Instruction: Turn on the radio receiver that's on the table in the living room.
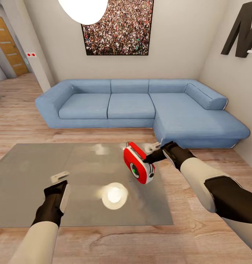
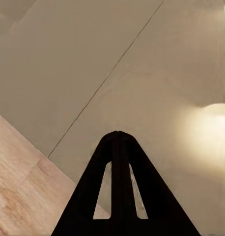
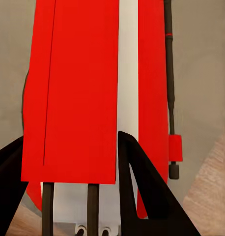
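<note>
The red radio receiver [image 1: 138,164] with its white side band and round dial is tilted just above the right part of the glossy grey table [image 1: 30,172]. My right gripper [image 1: 147,160] holds it from the right side. In the right wrist view the radio [image 3: 73,88] is close up, and the right gripper [image 3: 70,137] has dark fingers [image 3: 142,187] on either side of its red body. My left gripper [image 1: 61,184] hovers over the table's near left part, away from the radio. In the left wrist view the left gripper [image 2: 116,133] is shut and empty above the table [image 2: 142,73].
A blue L-shaped sofa [image 1: 122,106] stands behind the table, under a framed crowd picture [image 1: 118,25]. The white pendant lamp [image 1: 83,9] is reflected as a bright spot [image 1: 114,195] on the tabletop. Wood plank floor [image 1: 199,234] surrounds the table. A doorway [image 1: 8,44] lies far left.
</note>
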You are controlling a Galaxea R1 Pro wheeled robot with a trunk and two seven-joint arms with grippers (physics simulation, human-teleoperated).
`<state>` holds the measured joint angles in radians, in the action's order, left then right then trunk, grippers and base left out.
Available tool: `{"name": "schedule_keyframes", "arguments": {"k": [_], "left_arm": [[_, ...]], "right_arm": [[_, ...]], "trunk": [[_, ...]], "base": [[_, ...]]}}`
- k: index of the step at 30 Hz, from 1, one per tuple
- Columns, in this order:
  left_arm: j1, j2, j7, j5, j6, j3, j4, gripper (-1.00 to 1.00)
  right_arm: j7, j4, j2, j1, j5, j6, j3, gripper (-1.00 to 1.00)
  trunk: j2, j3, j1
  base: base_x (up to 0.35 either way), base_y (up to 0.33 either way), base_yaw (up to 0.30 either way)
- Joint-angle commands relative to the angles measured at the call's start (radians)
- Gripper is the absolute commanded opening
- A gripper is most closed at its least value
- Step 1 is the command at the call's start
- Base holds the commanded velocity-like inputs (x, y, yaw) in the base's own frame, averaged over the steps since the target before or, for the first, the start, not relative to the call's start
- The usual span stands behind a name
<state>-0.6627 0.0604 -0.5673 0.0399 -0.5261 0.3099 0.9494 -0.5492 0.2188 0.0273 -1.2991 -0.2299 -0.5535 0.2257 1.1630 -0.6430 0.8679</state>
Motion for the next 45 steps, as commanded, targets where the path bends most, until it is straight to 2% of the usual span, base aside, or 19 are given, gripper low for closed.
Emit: {"name": "schedule_keyframes", "arguments": {"k": [1,4,9,24,29,37,45], "left_arm": [[0.000,0.004,0.010,0.000,0.000,-0.001,0.000,-1.00],[0.000,0.014,0.030,0.001,0.000,-0.004,0.001,-1.00],[0.000,0.018,0.047,0.001,0.000,-0.005,0.000,-1.00],[0.000,0.022,0.050,0.002,0.000,-0.005,-0.001,-1.00],[0.000,0.044,0.050,0.000,0.001,-0.005,-0.001,-1.00],[0.000,0.053,0.051,0.000,0.004,-0.006,0.001,-1.00],[0.000,0.079,0.054,0.001,0.095,-0.004,-0.001,-1.00]], "right_arm": [[0.007,0.001,0.001,0.000,0.010,-0.002,-0.005,-1.00],[0.015,0.001,0.002,0.000,0.010,-0.002,-0.005,-1.00],[0.018,0.001,0.003,0.000,0.010,-0.002,-0.005,-1.00],[0.020,0.001,0.003,0.000,0.011,-0.003,-0.005,-1.00],[0.018,0.001,0.007,0.000,0.011,-0.003,-0.005,-1.00],[0.019,0.001,0.021,0.000,0.009,-0.003,-0.005,-1.00],[0.026,-0.001,0.026,0.000,0.009,-0.014,-0.003,-1.00]], "trunk": [[0.000,0.000,0.000],[0.000,0.000,0.000],[0.000,0.000,0.000],[0.000,0.000,0.000],[0.000,0.000,0.000],[0.000,0.000,0.000],[0.000,0.000,0.000]], "base": [[0.000,0.000,0.000],[0.000,0.000,0.000],[0.000,0.000,0.000],[0.000,0.000,0.000],[0.000,0.000,0.000],[0.000,0.000,0.000],[0.000,0.000,0.000]]}}
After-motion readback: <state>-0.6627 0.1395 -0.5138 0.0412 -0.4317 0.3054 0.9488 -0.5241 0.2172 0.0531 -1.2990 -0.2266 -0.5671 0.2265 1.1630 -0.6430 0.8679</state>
